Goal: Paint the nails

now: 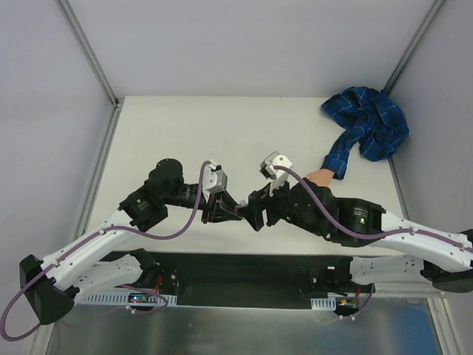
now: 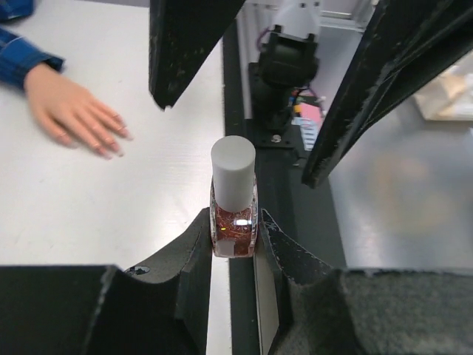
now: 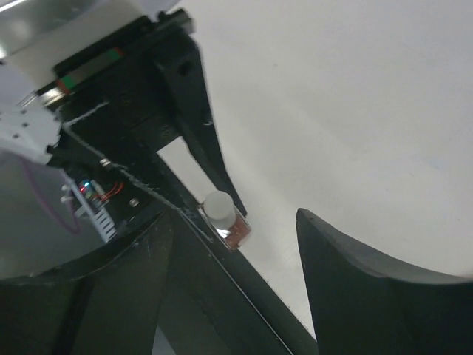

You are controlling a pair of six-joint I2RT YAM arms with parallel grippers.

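A small nail polish bottle point(image 2: 234, 222) with reddish glitter and a white cap point(image 2: 233, 171) stands upright between the fingers of my left gripper point(image 2: 234, 231), which is shut on its glass body. The open right gripper point(image 2: 238, 142) has its two fingers wide apart on either side of the cap, touching nothing. In the right wrist view the bottle point(image 3: 228, 220) sits ahead of the open right gripper point(image 3: 236, 244). The fake hand point(image 2: 74, 112) lies flat on the table, its nails point(image 2: 112, 142) bare and pale. From above, the right arm hides most of the hand point(image 1: 319, 177).
The blue plaid sleeve point(image 1: 367, 127) is bunched at the table's far right corner. A black strip point(image 1: 244, 270) runs along the near table edge, just under the two grippers. Metal frame posts point(image 1: 89, 55) rise at the back corners.
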